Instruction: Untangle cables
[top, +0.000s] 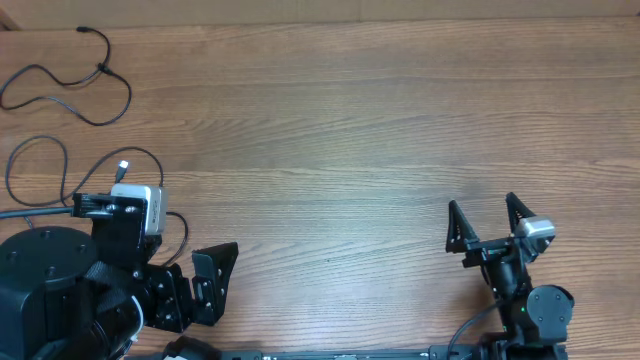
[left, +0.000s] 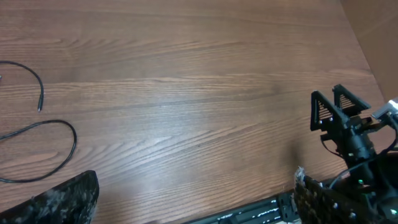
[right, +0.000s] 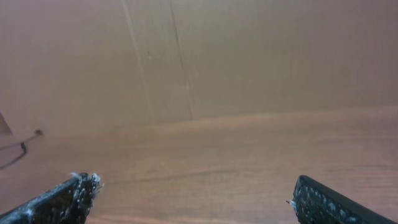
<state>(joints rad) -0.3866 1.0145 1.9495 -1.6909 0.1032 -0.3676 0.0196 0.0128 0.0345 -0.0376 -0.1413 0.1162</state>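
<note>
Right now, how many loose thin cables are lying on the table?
2. One cable loops at the far left corner of the table; a second, silver-tipped cable lies nearer, beside the left arm, whose body may hide more.

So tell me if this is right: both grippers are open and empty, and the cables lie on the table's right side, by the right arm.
Wrong on the side. The cables lie on the left side of the table, by the left arm, as the overhead view shows. The left gripper and right gripper are indeed open and empty.
</note>
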